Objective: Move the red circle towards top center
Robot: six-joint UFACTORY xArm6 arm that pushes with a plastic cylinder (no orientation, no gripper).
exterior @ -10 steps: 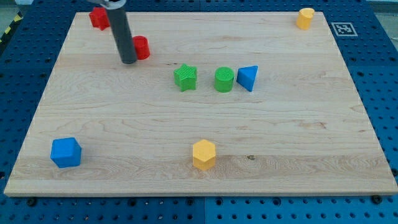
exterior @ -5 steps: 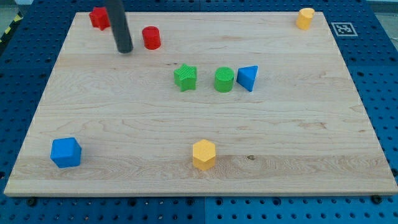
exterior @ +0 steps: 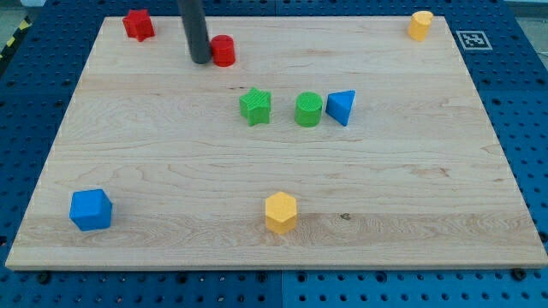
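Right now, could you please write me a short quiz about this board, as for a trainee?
1. True or false: my tip stands just to the view's left of the red cylinder.
2. Which block lies nearest the view's top right corner of the wooden board? A) blue cube B) small yellow block C) green star
3. Fill in: between the green star and the blue triangular block stands the green ______.

Key: 1 true; 2 B; 3 cylinder.
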